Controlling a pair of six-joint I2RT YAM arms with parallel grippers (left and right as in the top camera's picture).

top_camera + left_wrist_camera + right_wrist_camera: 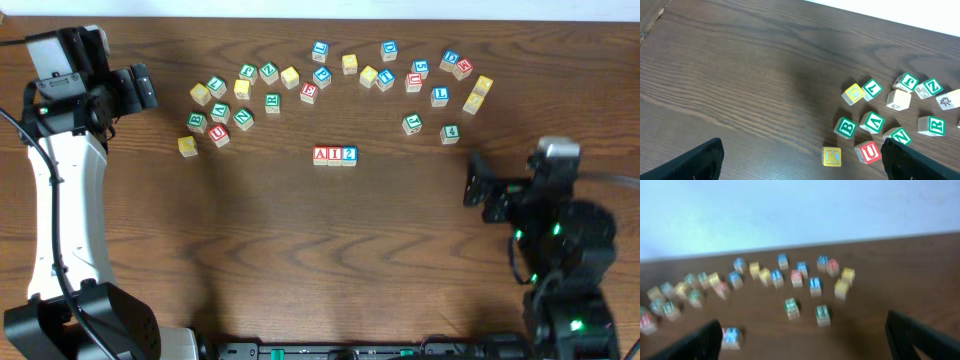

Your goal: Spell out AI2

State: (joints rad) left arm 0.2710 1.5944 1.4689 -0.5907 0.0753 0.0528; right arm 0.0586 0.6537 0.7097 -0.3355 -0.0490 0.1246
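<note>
My left gripper [802, 152] and right gripper [802, 335] hang spread and empty. The A-I-2 row [334, 154] lies well apart from both sets of fingers, so I'd judge it best to stay clear.

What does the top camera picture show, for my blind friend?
A row of three blocks spells AI2 in the middle of the wooden table, with loose letter blocks scattered behind. The left gripper and right gripper sit at the sides, open and empty.

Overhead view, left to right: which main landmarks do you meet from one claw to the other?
left claw → yellow K block → A-I-2 row → rightmost stray green block → right claw
</note>
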